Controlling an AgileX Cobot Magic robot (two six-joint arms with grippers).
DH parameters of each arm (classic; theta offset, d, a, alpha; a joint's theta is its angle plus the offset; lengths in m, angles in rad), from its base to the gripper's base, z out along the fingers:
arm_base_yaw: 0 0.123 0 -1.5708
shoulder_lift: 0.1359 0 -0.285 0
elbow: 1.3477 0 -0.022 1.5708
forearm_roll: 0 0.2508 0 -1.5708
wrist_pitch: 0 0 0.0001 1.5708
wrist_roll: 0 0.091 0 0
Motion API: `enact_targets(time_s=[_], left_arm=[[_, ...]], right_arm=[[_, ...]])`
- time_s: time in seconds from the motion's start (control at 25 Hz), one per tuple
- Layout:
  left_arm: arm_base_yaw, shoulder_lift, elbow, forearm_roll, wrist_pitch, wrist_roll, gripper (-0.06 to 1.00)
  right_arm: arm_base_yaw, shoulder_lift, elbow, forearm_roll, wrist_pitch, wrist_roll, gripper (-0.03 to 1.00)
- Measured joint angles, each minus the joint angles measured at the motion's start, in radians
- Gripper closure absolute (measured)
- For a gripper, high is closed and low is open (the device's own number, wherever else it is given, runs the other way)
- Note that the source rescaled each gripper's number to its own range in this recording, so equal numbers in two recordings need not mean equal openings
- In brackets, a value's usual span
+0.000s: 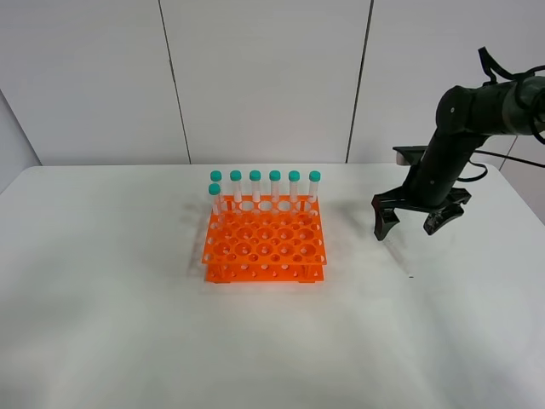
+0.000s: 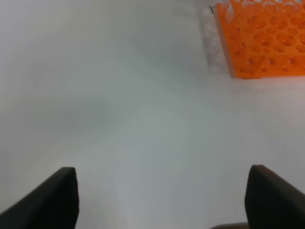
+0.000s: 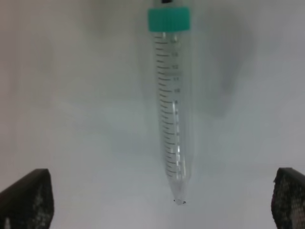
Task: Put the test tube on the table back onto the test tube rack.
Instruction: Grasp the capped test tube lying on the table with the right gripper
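Right now, your right gripper (image 1: 409, 228) hangs low over the table (image 1: 102, 298) with its jaws spread wide and nothing between them. The test tube (image 3: 174, 119) lies flat on the table just ahead of it, pointed tip nearest the gripper, untouched. The rack (image 1: 264, 247) sits near the table's middle, apart from that gripper, with seven capped tubes (image 1: 265, 187) standing along its far side. Your left gripper (image 2: 162, 200) is spread wide too, empty, over bare table near a rack corner.
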Motion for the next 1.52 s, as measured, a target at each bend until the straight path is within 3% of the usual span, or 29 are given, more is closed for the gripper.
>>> enact_targets(time_s=[1.52], left_arm=[[0.000,0.000,0.000,0.000,0.000,0.000,-0.06]], right_arm=[[0.006,0.136,0.000,-0.019,-0.076,0.012,-0.03]])
